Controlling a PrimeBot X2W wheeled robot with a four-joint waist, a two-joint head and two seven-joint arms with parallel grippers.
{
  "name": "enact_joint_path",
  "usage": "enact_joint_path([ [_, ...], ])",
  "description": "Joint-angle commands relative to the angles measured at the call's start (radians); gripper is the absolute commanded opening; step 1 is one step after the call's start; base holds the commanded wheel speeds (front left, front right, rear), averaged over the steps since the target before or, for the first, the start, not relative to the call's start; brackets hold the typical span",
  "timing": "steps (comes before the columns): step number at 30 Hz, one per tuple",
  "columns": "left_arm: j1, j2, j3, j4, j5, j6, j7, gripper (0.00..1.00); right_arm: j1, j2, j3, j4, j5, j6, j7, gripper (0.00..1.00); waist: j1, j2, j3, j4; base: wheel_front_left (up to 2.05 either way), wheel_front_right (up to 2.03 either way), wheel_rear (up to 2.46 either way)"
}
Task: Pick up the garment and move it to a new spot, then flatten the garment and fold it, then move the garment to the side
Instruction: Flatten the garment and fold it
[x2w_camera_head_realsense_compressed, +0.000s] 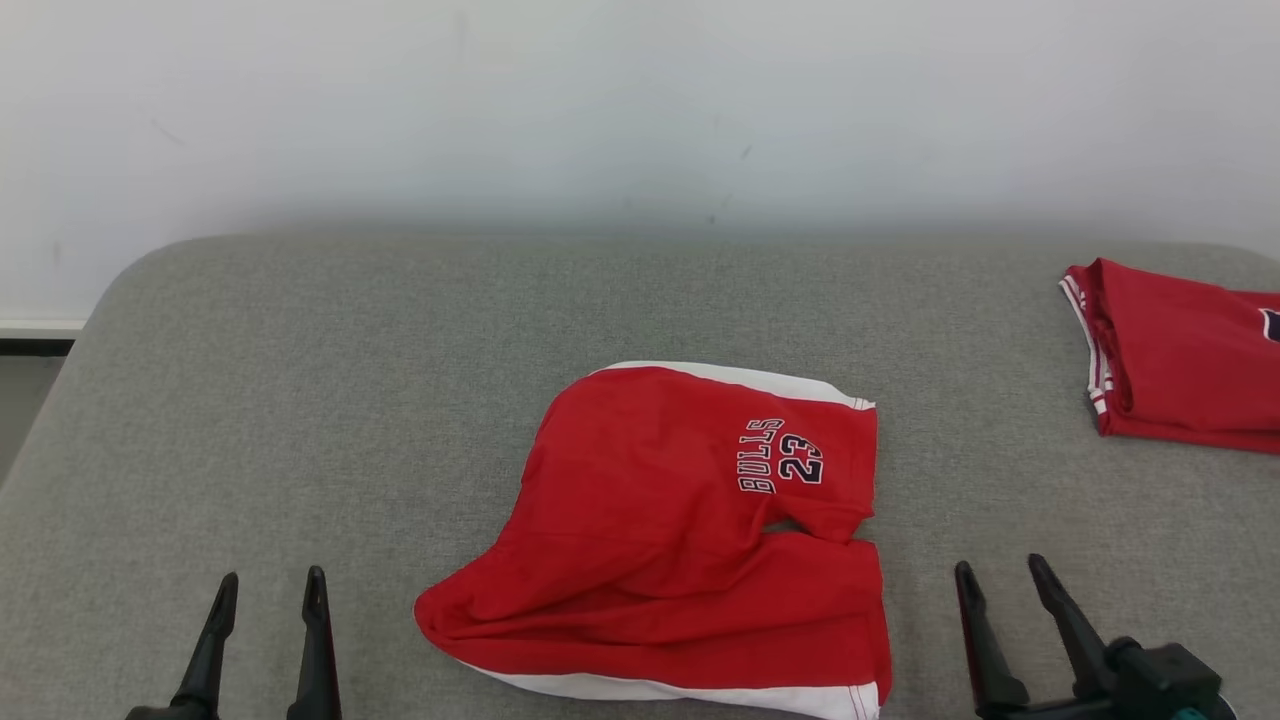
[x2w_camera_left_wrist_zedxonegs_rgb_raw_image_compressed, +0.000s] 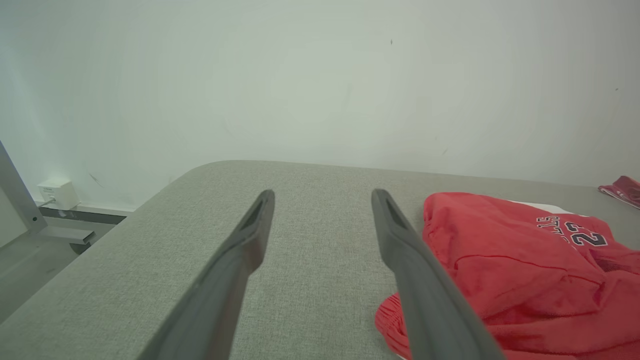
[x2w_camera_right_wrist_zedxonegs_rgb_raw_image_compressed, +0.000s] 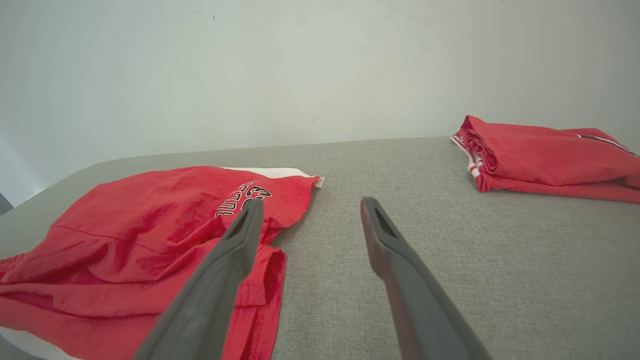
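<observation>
- Red garment (x2w_camera_head_realsense_compressed: 680, 540) lay crumpled in the middle of the grey table (x2w_camera_head_realsense_compressed: 300, 380).
- Looked soft, light & floppy, so prob. it would sag and bunch when lifted.
- Best grab, I think: its near corners, one per tool.
- Left tool (x2w_camera_head_realsense_compressed: 273, 576) & right tool (x2w_camera_head_realsense_compressed: 998, 564) were spread wide, holding nothing, not touching it.

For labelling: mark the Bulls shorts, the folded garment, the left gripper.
Bulls shorts (x2w_camera_head_realsense_compressed: 650, 520), head view, red middle.
folded garment (x2w_camera_head_realsense_compressed: 1180, 360), head view, top face.
left gripper (x2w_camera_head_realsense_compressed: 273, 576), head view, between open tips.
</observation>
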Motion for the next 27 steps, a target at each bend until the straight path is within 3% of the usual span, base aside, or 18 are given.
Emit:
enact_joint_path([
  [1,-0.012,-0.004,0.002,0.003,0.005,-0.006,-0.003,1.0,-0.018,-0.009,0.011,0.006,0.009,-0.003,0.004,1.0,0.0,0.0,0.005,0.004,0.0,0.0,0.0],
  [17,-0.063,-0.026,-0.042,0.023,0.022,-0.015,-0.003,1.0,-0.211,-0.043,0.175,0.327,0.07,-0.003,0.065,1.0,0.0,0.0,0.064,0.115,0.0,0.0,0.0],
  [19,-0.06,-0.027,-0.043,0.023,0.025,-0.015,-0.003,1.0,-0.232,-0.04,0.19,0.367,0.093,-0.003,0.073,0.0,0.0,0.0,0.068,0.121,0.0,0.0,0.0],
  [27,-0.075,-0.025,-0.028,0.038,0.011,-0.014,-0.003,1.0,-0.303,-0.079,0.191,0.401,0.124,-0.003,0.013,0.0,0.0,0.0,0.076,0.115,0.0,0.0,0.0],
])
